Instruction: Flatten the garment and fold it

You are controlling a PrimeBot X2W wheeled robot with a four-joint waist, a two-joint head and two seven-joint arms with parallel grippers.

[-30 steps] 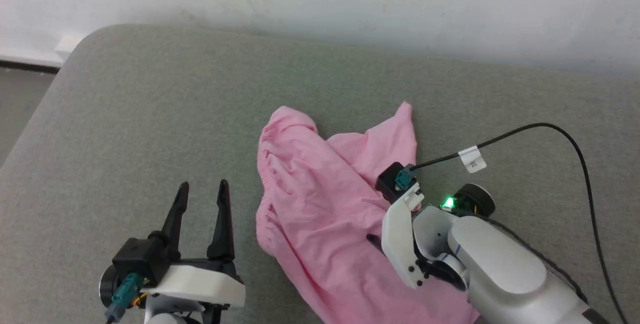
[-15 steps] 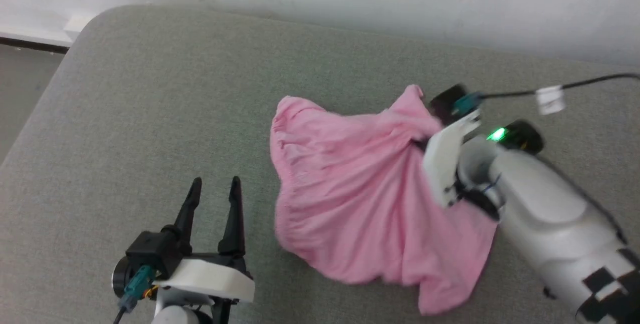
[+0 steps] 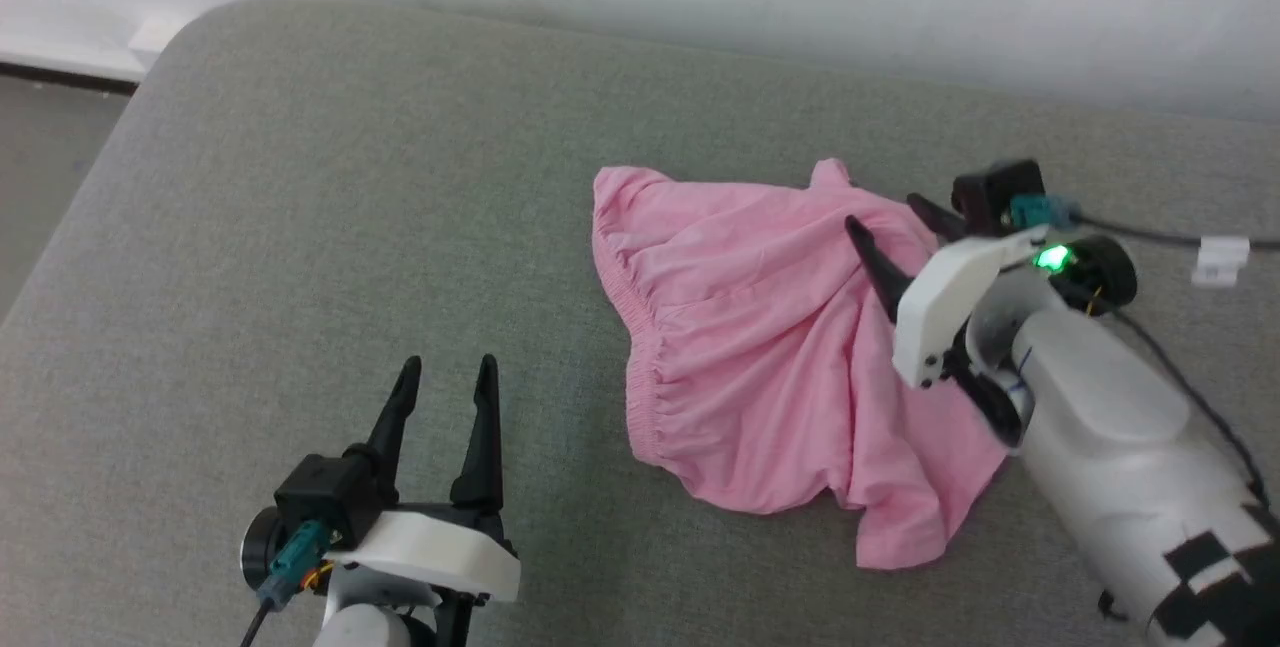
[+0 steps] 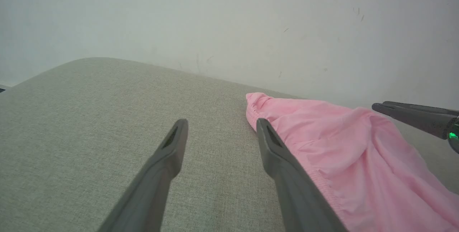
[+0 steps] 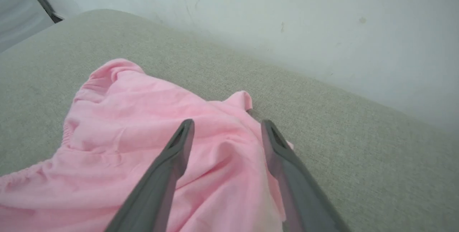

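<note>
Garment (image 3: 740, 327) rumpled on grey cushion (image 3: 300, 227) at 3 o'clock, likely limp and light, best pinched along gathered waistband (image 3: 640, 367) at its 9 o'clock edge; right gripper (image 3: 881, 209) agape, empty, at its 2 o'clock corner; left gripper (image 3: 450, 362) likewise at 7 o'clock.

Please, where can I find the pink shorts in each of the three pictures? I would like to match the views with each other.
Head view: the garment lies right of centre on the grey cushion.
Left wrist view: the garment, lower right, beside the left end effector.
Right wrist view: the garment, lower left and centre.
Shared landmark: the right end effector, open, above the garment.
</note>
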